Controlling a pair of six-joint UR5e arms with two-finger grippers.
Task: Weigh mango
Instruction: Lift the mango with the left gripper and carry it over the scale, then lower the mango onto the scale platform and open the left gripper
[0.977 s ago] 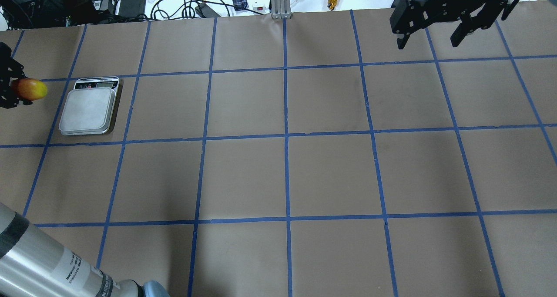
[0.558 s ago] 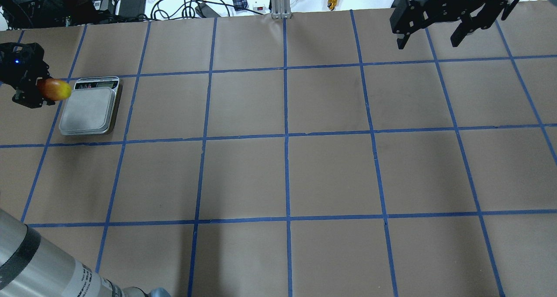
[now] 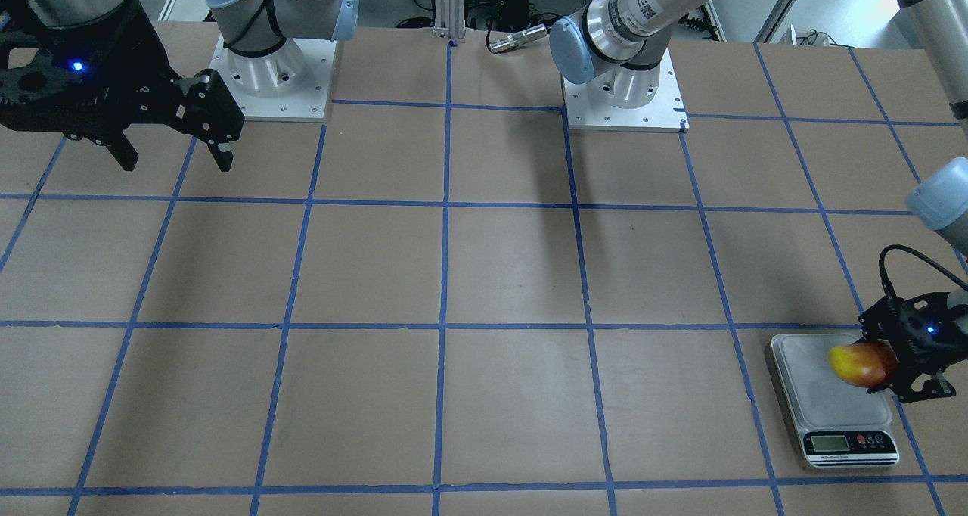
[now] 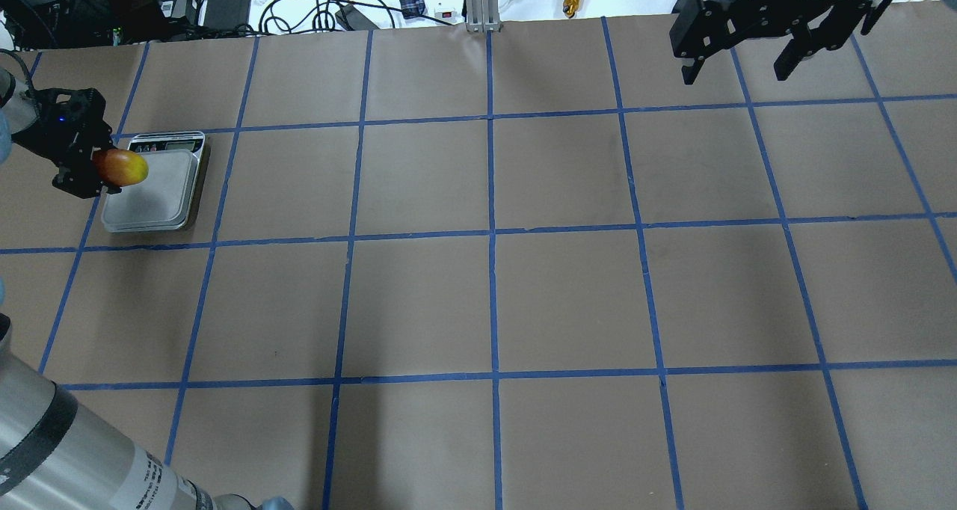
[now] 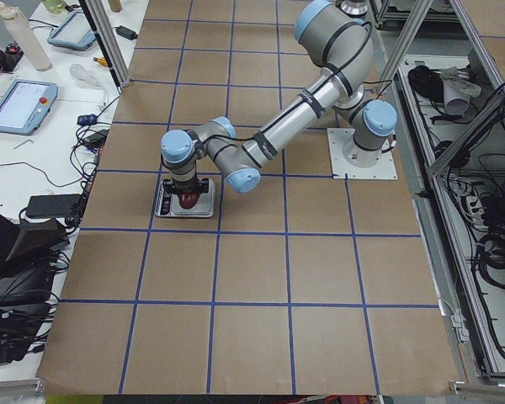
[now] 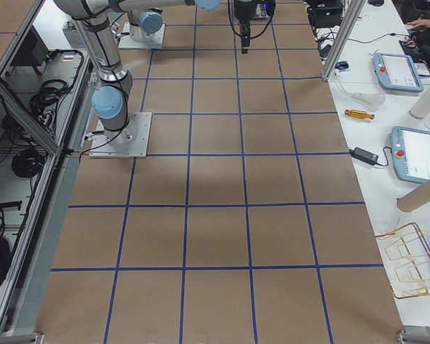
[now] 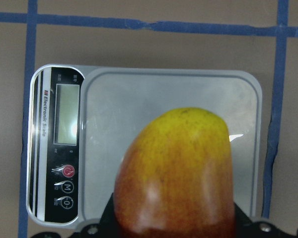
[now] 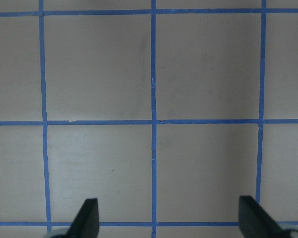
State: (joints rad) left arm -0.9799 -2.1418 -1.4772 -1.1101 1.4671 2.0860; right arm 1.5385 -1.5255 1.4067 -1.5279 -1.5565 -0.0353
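Over the table and scale, left claw clamps a glossy yellow-to-red mango; right claw wide.

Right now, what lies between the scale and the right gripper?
Only bare table between scale and right gripper, as the overhead view shows.

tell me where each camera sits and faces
Front-facing: across the table, facing both arm bases; left claw holds glossy yellow-red mango over flat grey scale.
Overhead: behind robot, looking down; open right claw.
Exterior left: table end, left arm near.
Exterior right: opposite end, right arm near.
Left wrist: down onto mango, scale.
Right wrist: down onto blue-taped brown table; fingertips.
Shared: front-facing and overhead show the mango.
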